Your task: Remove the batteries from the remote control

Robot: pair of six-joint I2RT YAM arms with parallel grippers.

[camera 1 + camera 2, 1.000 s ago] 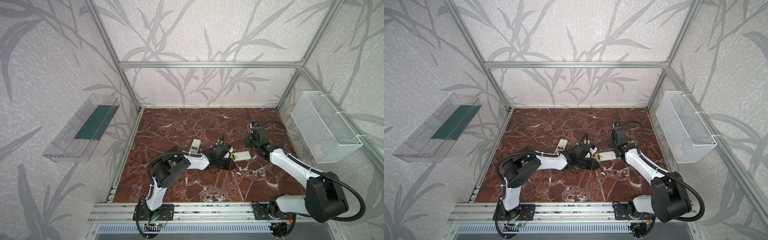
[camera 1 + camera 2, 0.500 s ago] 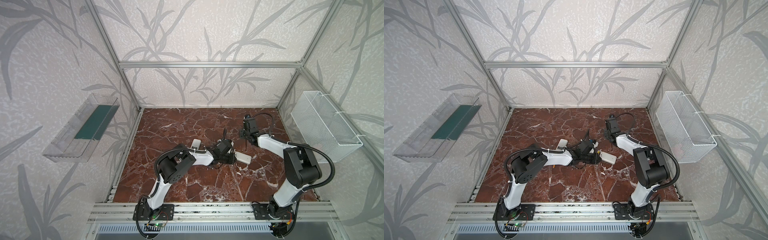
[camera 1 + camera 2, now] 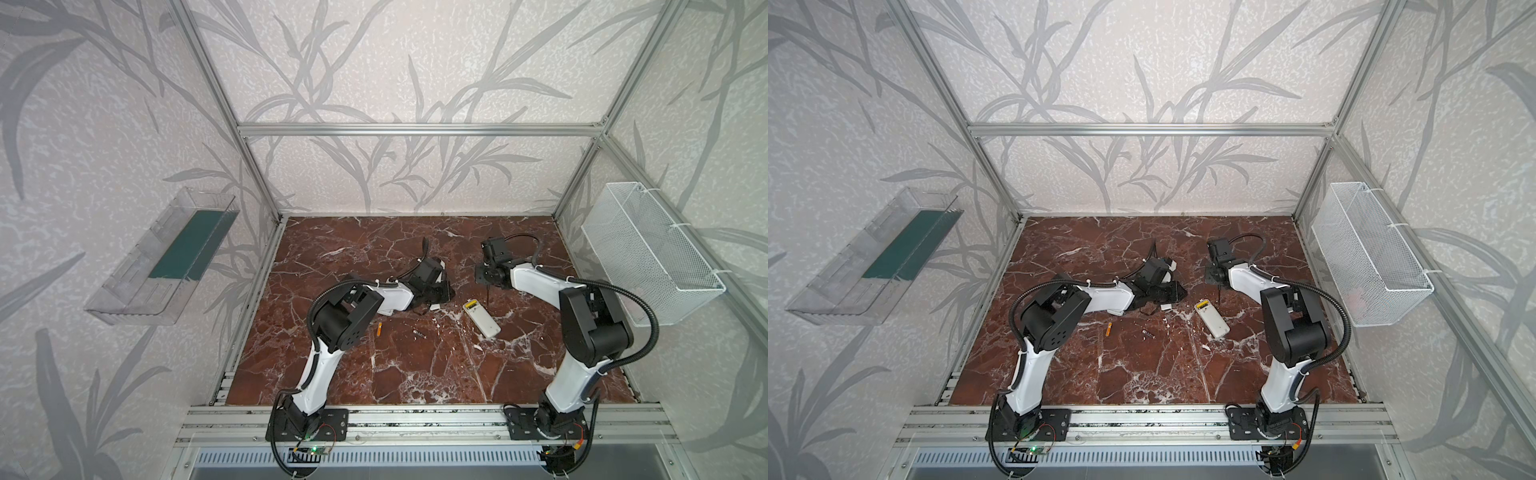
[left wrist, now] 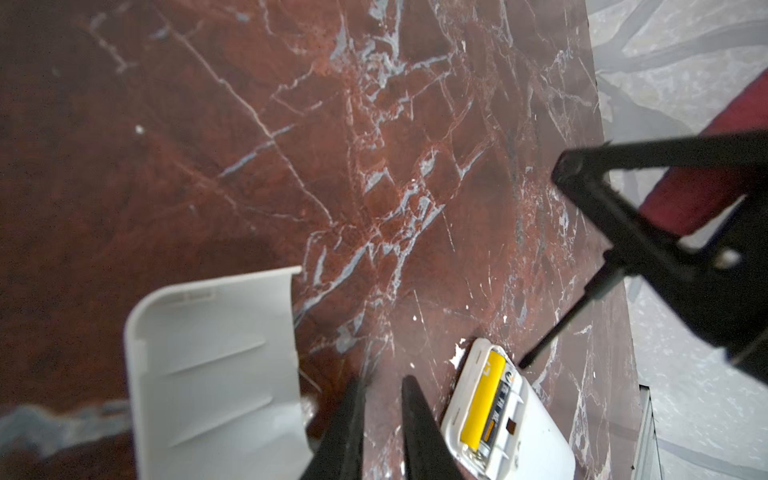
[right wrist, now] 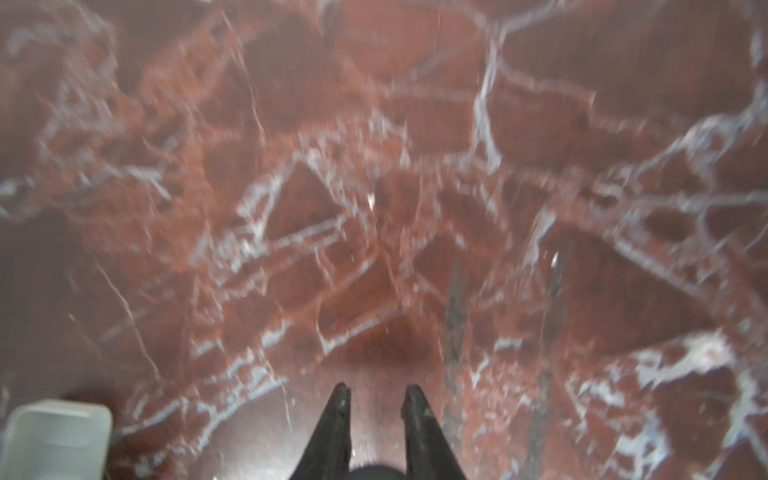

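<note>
Both white-and-black arms rise from their bases at the near rail, bend at the elbow and reach toward the middle of the table. The left black gripper lies low and nearly level, pointing to the right in both top views; in the left wrist view its jaws stand slightly apart with nothing between them. The right black gripper points down, wrist bent steeply. In the right wrist view its jaws show a narrow gap.

Right wrist view blurred; white cover cut off by frame edge.
</note>
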